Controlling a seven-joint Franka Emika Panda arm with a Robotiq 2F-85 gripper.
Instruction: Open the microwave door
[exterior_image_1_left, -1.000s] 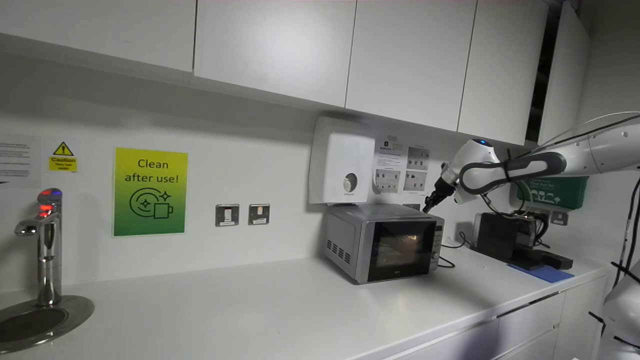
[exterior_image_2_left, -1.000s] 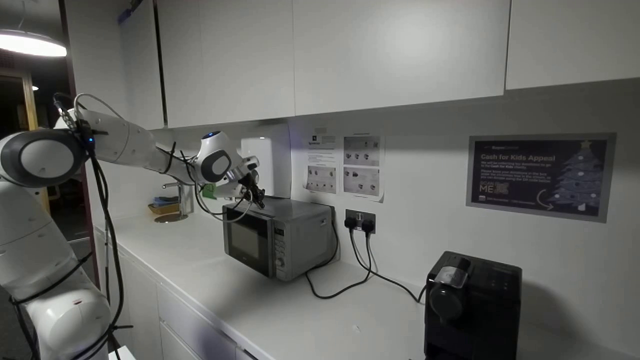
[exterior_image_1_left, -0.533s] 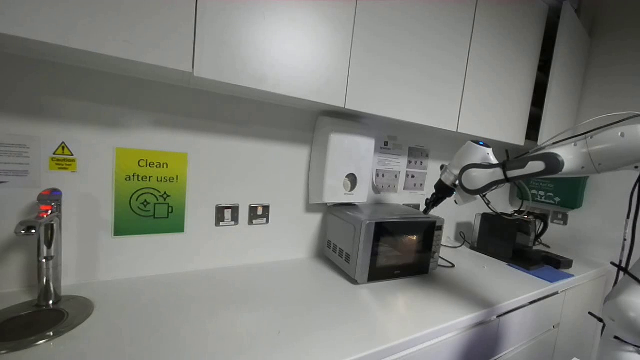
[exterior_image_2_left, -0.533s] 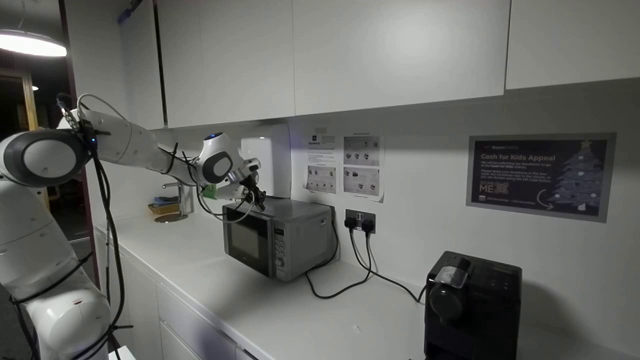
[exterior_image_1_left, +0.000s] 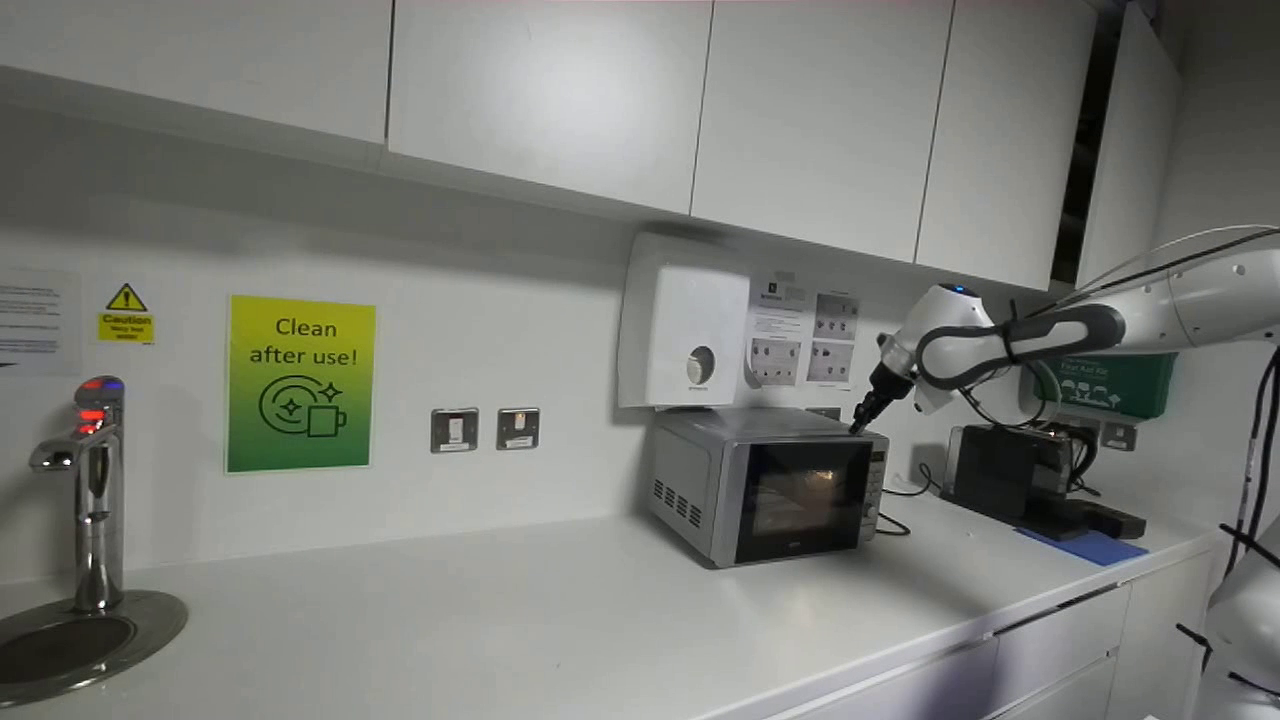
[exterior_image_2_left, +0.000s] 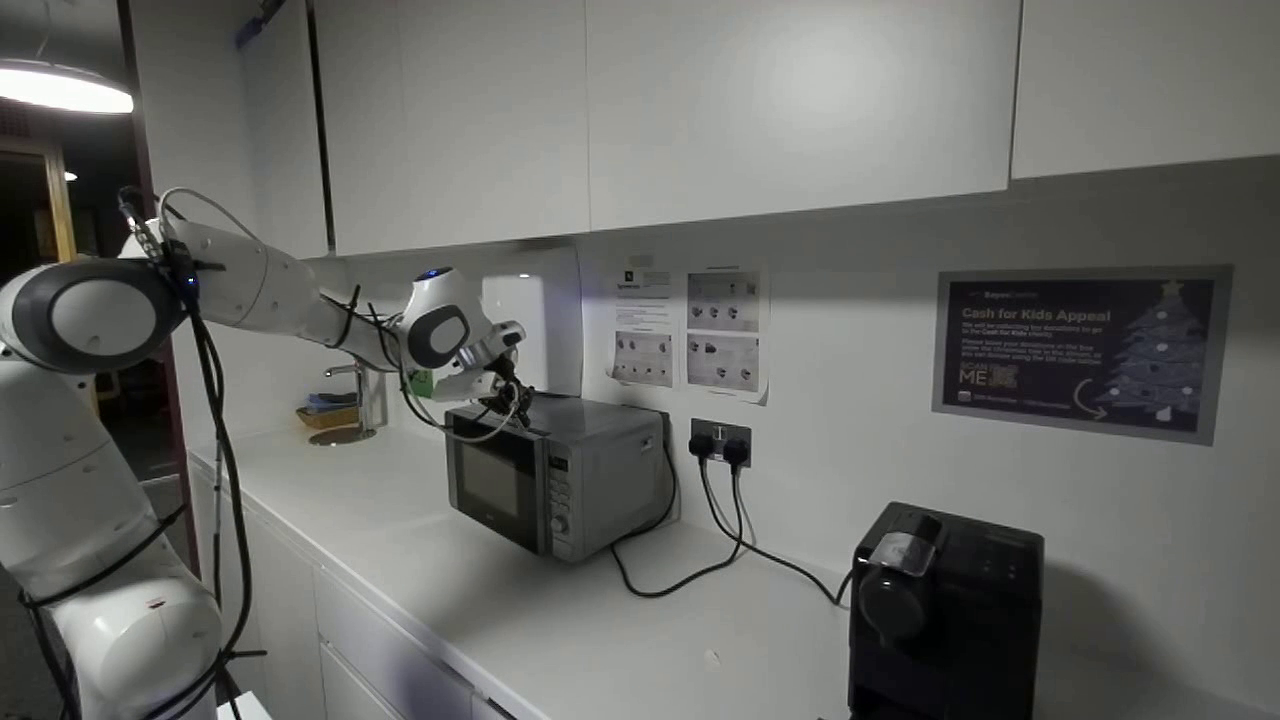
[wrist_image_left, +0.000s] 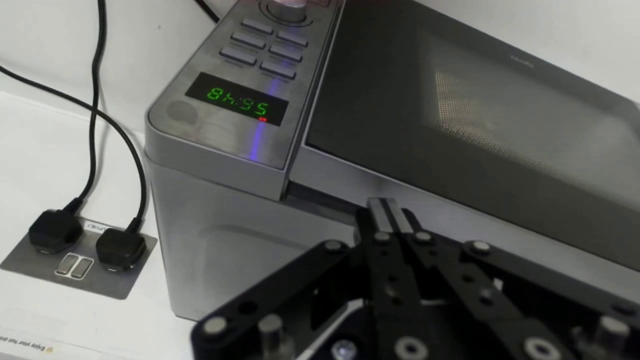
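Lowered slightly since the earlier frame, the gripper (exterior_image_1_left: 856, 428) is seen in an exterior view at the top edge of the microwave (exterior_image_1_left: 690, 455), above the closed door (exterior_image_1_left: 800, 510), dark-glassed and flecked with orange. In an exterior view, the silver-edged door is flanked by the panel (exterior_image_2_left: 560, 500). In the wrist view, the fingers (wrist_image_left: 380, 217) are pressed together at the door's top edge; contact cannot be told.

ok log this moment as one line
microwave door: not swung open | hand: shut, near door's top edge | contact: unclear | display: lit
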